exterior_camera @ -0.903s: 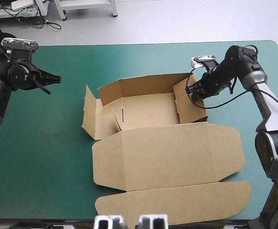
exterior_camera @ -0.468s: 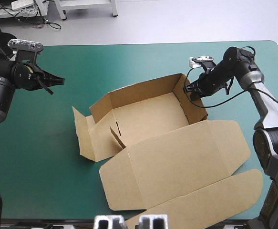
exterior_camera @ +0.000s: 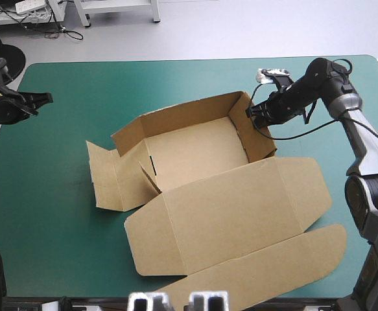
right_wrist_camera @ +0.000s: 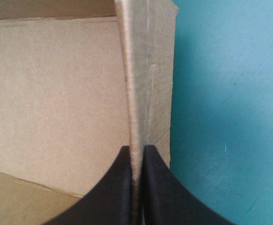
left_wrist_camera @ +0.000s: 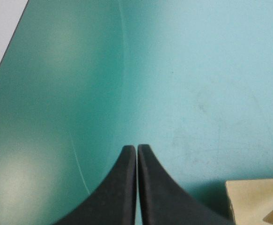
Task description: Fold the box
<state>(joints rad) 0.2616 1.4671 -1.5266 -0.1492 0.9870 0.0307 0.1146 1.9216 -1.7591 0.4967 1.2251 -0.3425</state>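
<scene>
The brown box [exterior_camera: 195,155] lies mid-table as an open tray, its far and right walls raised and its lid [exterior_camera: 234,214] flat toward the near edge. My right gripper [exterior_camera: 251,111] is shut on the top of the right wall near its far corner. In the right wrist view the wall's edge [right_wrist_camera: 135,70] runs straight up from between the black fingers [right_wrist_camera: 136,151]. My left gripper [exterior_camera: 45,98] hovers at the table's left edge, shut and holding nothing, well clear of the box. The left wrist view shows its tips [left_wrist_camera: 136,149] meeting over bare teal-green cover, with one board corner [left_wrist_camera: 258,201] beside them.
The box's left side flap [exterior_camera: 107,178] lies splayed flat on the cover. The lid's tuck flap [exterior_camera: 273,272] reaches the table's near edge. Bare teal-green cover [exterior_camera: 111,84] stretches along the far side and the left.
The box has swung anticlockwise and shifted left, pulled by my right gripper on its wall. My left arm has drawn back toward the table's left edge.
</scene>
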